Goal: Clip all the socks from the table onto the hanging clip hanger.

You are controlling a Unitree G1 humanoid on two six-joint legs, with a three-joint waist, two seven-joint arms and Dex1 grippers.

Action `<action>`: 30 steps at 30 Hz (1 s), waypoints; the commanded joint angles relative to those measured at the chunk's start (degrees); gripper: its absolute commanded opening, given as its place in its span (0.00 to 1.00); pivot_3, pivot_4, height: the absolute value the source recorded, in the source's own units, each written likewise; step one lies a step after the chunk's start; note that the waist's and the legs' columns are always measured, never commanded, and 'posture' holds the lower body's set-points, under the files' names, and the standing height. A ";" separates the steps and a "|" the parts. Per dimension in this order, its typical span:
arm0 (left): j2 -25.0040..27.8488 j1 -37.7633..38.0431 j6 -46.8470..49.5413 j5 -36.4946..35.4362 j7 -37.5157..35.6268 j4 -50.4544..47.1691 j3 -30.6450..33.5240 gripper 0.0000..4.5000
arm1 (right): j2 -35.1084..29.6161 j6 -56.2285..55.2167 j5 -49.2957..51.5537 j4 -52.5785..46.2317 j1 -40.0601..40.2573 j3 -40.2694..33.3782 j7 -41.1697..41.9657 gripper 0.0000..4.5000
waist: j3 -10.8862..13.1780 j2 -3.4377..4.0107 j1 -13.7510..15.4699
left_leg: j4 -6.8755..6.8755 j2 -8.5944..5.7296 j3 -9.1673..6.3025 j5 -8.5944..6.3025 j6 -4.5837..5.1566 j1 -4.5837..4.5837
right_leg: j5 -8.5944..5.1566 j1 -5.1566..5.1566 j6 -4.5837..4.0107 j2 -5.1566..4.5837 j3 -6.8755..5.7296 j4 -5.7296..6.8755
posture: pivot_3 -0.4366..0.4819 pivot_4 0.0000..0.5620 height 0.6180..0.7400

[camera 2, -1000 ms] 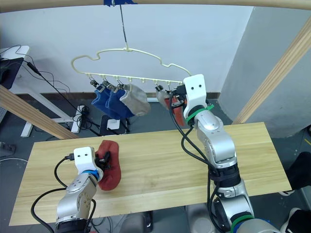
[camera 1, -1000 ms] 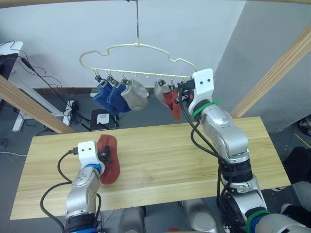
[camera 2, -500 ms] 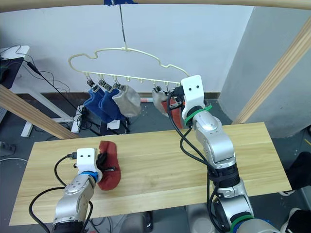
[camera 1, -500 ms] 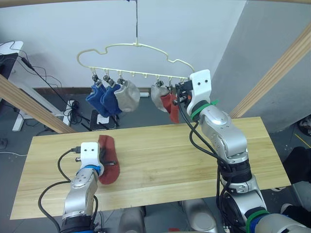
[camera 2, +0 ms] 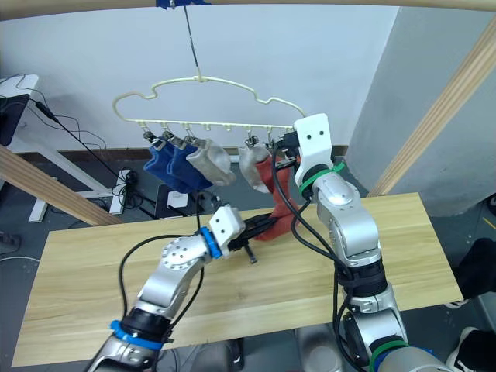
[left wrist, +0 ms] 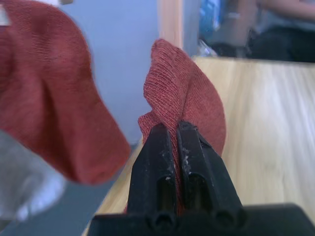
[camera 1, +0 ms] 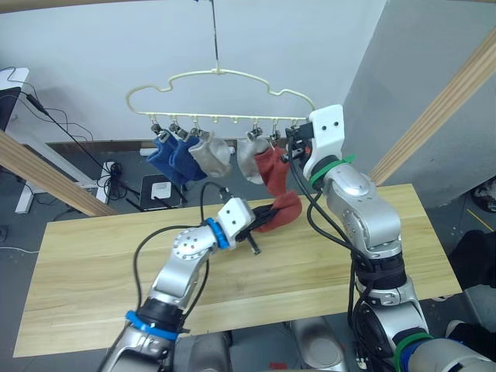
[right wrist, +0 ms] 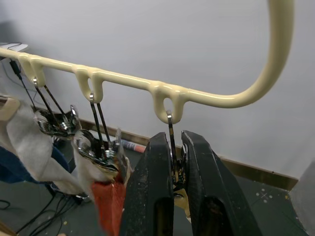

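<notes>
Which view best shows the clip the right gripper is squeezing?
The right wrist view: the end clip hangs between the right gripper's closed jaws, under the clip hanger. Both eye views show the gripper's black fingers covering it.

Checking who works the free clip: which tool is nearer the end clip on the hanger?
Right. The right tool is shut on the end clip of the clip hanger; the left tool, holding a rust-red sock, sits below it.
</notes>
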 commanded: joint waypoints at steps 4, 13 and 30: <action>-5.95 -4.89 -4.83 4.02 9.23 7.26 0.88 0.00 | -0.13 0.73 0.05 -3.51 -0.14 -0.32 -0.40 0.01 | 0.00 -0.01 -0.07 | 0.04 -0.01 -0.01 0.00 0.00 0.00 | 0.00 0.03 0.01 0.01 0.00 0.00 | 0.15 0.55 1.00; -8.58 -7.75 -8.76 4.86 13.50 10.50 2.01 0.00 | -0.30 1.61 0.00 -4.11 0.02 -0.31 -0.43 0.01 | 0.00 -0.01 -0.10 | 0.00 0.00 -0.02 0.00 0.00 -0.01 | 0.00 0.03 0.01 0.01 -0.02 -0.03 | 0.15 0.55 1.00; -9.47 -7.97 -11.01 4.71 15.72 8.96 2.79 0.00 | -0.30 2.18 0.02 -3.37 0.10 -0.29 -0.48 0.01 | 0.00 -0.01 -0.10 | 0.01 0.00 -0.03 0.00 0.00 0.00 | 0.00 0.03 0.01 0.02 -0.02 -0.02 | 0.16 0.53 1.00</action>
